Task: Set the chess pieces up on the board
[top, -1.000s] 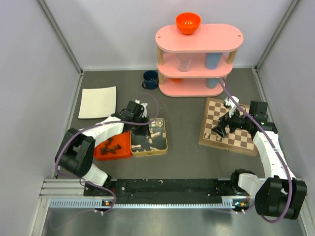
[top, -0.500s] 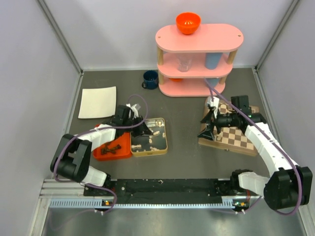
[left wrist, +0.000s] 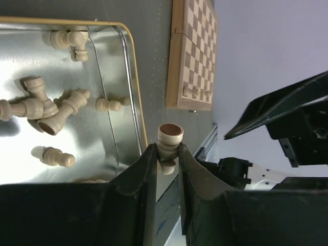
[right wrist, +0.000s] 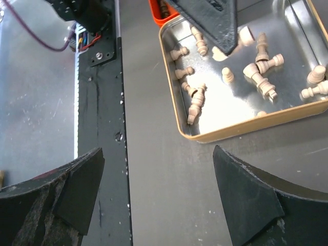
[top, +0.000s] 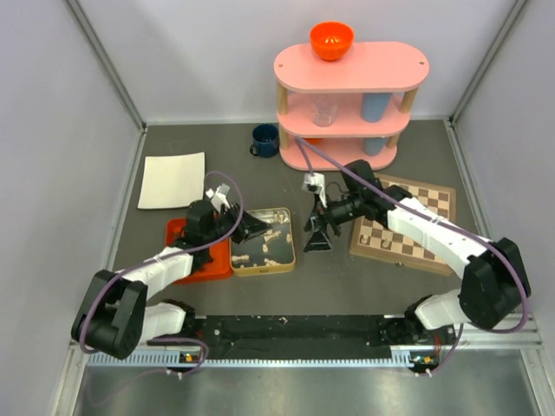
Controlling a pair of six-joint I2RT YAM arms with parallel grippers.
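1. The surface point(top: 338, 282) carries the board point(top: 429, 201) on its right side and the tin point(left wrist: 132, 77) left of centre. A bare strip is left between them. A piece dropped over that strip would probably roll away.
2. The board is partly crossed by the right arm. The right fingers point(top: 318, 244) are spread wide, with nothing held, just beside the tin's right edge. A clash of the arms is risked if the left one is carried across there.
3. The left fingers point(top: 257, 230) are clamped on a pale piece point(left wrist: 170, 134) above the tin, near its rim.
4. The piece is pinched low, with its base pointing outward. A slip or twist is possible, and it could topple when it is set down.
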